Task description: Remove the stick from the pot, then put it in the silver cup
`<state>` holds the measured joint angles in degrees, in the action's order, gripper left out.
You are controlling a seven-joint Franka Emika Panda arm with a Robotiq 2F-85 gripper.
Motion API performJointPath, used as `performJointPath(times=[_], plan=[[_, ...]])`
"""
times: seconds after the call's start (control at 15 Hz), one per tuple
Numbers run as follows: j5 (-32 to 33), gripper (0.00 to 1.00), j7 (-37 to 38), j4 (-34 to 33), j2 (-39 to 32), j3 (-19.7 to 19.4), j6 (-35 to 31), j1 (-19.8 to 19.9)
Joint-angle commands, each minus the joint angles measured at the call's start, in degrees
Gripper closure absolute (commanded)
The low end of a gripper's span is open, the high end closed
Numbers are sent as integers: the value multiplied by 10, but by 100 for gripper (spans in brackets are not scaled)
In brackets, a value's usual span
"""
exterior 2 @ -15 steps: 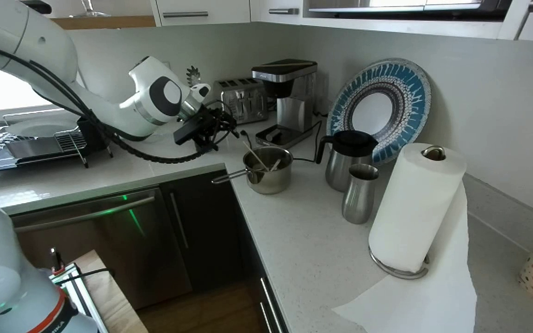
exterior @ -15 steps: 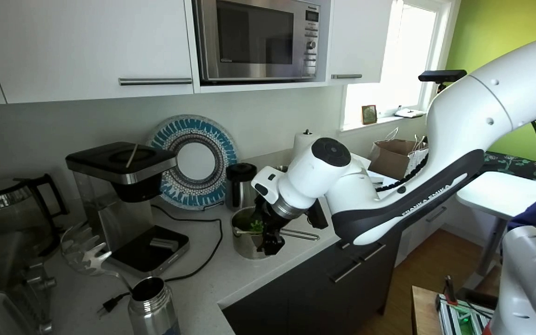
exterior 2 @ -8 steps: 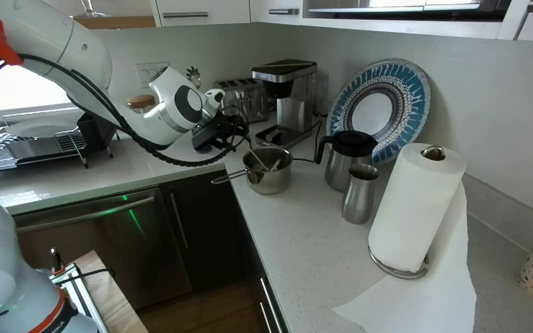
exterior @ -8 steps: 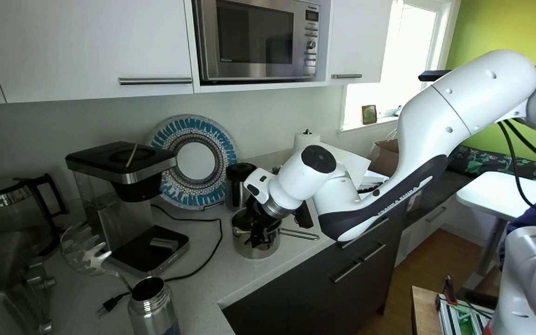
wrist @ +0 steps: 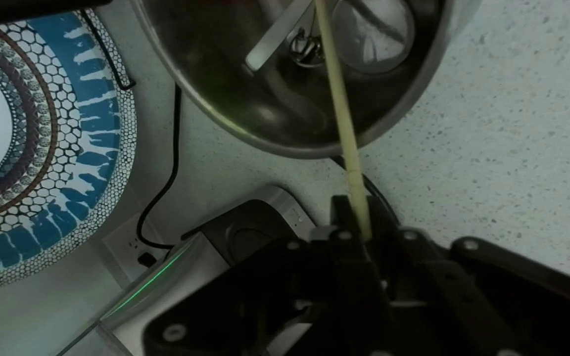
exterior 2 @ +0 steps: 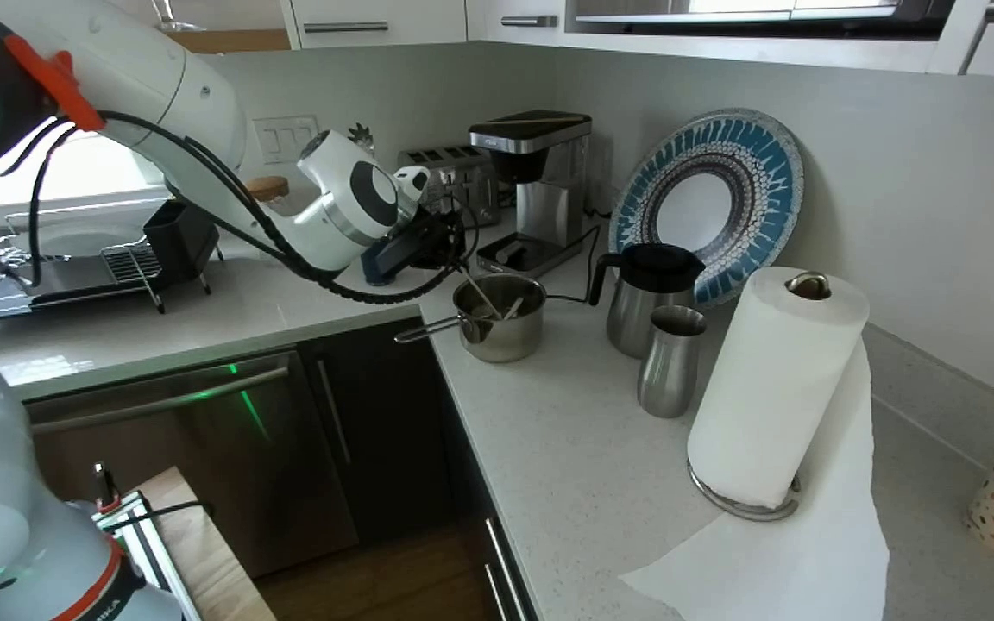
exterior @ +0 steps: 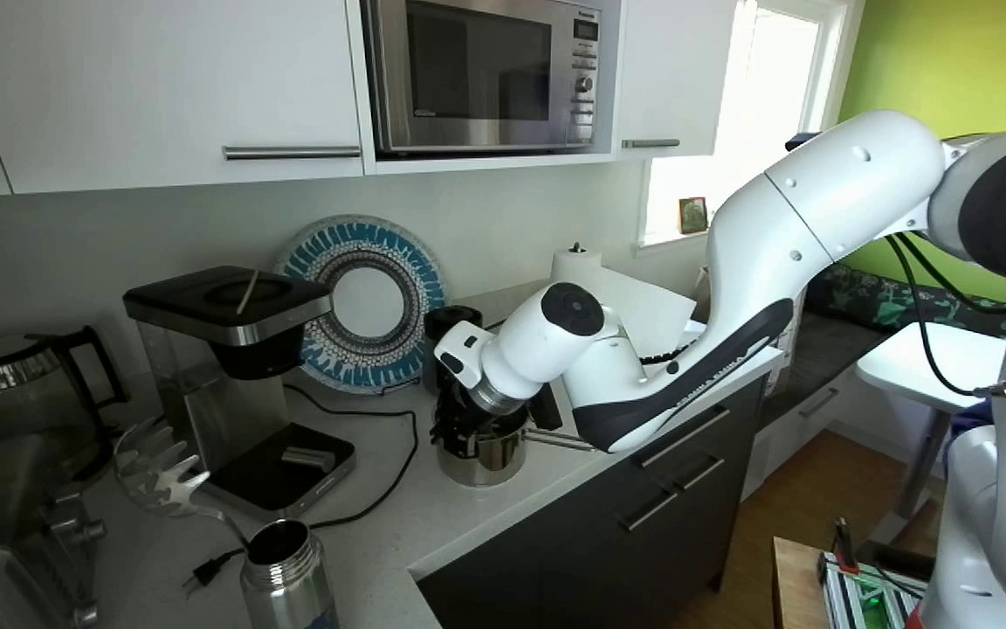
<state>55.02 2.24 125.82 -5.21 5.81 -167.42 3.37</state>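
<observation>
The stick (wrist: 343, 116), thin and pale yellow, leans over the rim of the pot (wrist: 260, 142), its lower part inside. My gripper (wrist: 361, 213) has its dark fingers closed round the stick's upper end, just outside the rim. In an exterior view the steel pot (exterior 2: 506, 341) stands on the counter with its thin handle out to the side, and the gripper is beside it at the far side. The silver cup (exterior 2: 670, 371), a plain dull-metal tumbler, stands apart from the pot; in an exterior view my arm hides it.
A black-lidded jug (exterior 2: 648, 297) stands behind the silver cup, near a paper towel roll (exterior 2: 777, 388). The coffee machine (exterior: 237, 384) and its cord are close to the gripper. A patterned plate (exterior: 363, 306) leans on the wall. Inside the pot lies a short pale bar (wrist: 277, 39).
My gripper has come across to the pot's far side, towards the coffee machine, and its fingers have closed on the stick. The pot has stayed in place.
</observation>
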Motion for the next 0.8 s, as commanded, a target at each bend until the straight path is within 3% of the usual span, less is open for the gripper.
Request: performJointPath(times=[0.0, 0.2, 0.47, 0.6, 0.67, 0.73], plan=[[10, 100, 15, 18, 23, 1, 13, -3], [-8, 98, 18, 44, 76, 7, 9, -4], [21, 98, 67, 63, 179, 4, -6, 2], [-3, 98, 82, 89, 234, -3, -35, 1], [-57, 98, 30, 119, 253, -24, -83, -27], [-12, 92, 60, 53, 198, -2, -35, -5]])
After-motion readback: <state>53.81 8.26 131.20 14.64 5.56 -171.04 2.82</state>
